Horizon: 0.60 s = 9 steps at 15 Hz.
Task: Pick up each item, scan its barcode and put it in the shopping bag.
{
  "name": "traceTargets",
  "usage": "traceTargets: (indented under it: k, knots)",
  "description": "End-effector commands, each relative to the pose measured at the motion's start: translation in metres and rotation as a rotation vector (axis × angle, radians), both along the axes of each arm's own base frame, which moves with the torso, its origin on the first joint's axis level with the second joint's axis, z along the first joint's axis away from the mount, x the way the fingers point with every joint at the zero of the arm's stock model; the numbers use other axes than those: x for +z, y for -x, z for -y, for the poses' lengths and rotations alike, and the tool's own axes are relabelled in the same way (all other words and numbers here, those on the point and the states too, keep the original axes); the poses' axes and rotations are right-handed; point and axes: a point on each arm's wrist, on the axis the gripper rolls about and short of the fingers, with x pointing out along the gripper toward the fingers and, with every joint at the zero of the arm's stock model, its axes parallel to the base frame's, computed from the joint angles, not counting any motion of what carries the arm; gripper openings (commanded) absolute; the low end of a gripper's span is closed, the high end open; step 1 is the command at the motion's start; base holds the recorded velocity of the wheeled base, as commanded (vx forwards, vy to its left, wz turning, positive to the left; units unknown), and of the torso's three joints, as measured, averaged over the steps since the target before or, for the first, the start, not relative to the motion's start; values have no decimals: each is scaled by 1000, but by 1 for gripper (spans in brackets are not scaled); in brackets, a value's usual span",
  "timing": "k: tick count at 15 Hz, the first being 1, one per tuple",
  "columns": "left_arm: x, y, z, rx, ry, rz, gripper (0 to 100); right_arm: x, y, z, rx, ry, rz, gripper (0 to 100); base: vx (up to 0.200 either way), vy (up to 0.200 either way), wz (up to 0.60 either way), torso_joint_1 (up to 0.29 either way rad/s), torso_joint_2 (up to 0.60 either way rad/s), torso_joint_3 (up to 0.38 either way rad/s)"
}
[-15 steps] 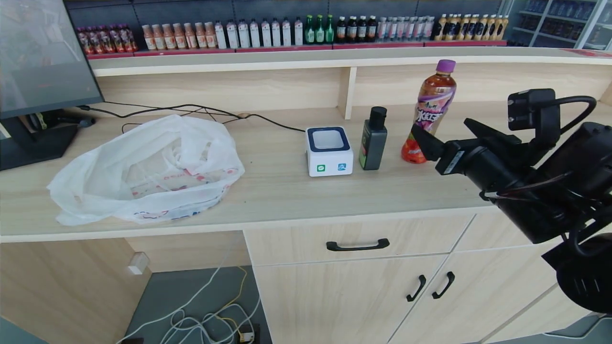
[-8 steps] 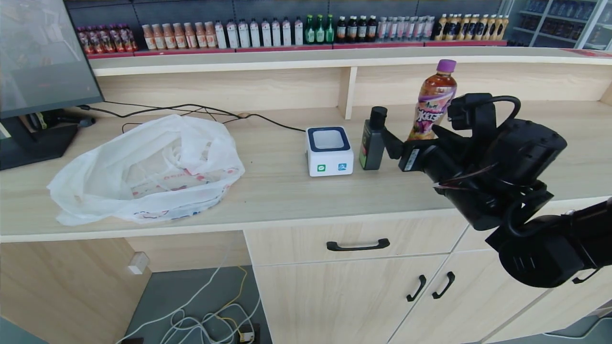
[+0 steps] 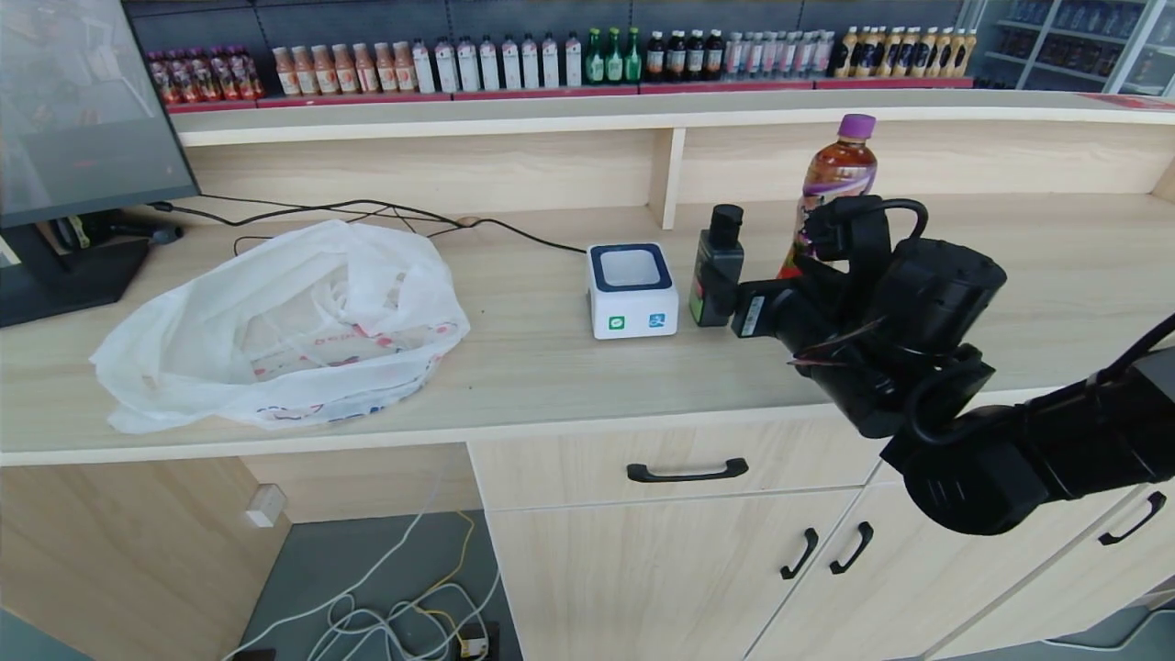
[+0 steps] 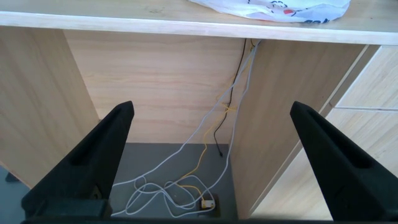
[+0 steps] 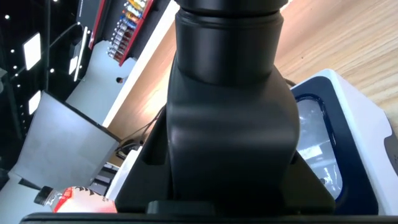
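Note:
A dark green bottle (image 3: 717,266) with a black cap stands upright on the wooden counter (image 3: 532,367), just right of the white barcode scanner (image 3: 632,289). My right gripper (image 3: 734,312) is at the lower part of this bottle, against its right side. In the right wrist view the dark bottle (image 5: 227,124) looms very close, with the scanner (image 5: 339,155) beyond it. A tea bottle (image 3: 840,170) with a purple cap stands behind the right arm. The white shopping bag (image 3: 285,321) lies open at the counter's left. My left gripper (image 4: 211,162) is held open, higher than the counter top.
A monitor (image 3: 83,101) on a black stand sits at the far left, and black cables (image 3: 367,209) run along the counter's back. A raised shelf (image 3: 587,106) backs the counter. Drawer and door handles (image 3: 687,473) are below. Loose cables (image 4: 180,186) lie on the floor.
My right arm has swung left along the counter, from in front of the tea bottle to the dark green bottle. The bottles, scanner and bag have not moved.

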Motion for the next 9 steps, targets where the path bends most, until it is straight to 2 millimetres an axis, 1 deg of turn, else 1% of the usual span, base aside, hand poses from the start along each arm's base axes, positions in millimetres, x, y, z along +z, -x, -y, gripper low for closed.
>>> traceTargets:
  k: [1, 9]
  knots:
    - [0, 0, 0, 0, 0, 0, 100, 6, 4, 2, -1, -7, 13, 0, 0, 0, 0, 0, 0, 0]
    - [0, 0, 0, 0, 0, 0, 100, 12, 21, 11, -16, 22, 25, 0, 0, 0, 0, 0, 0, 0]
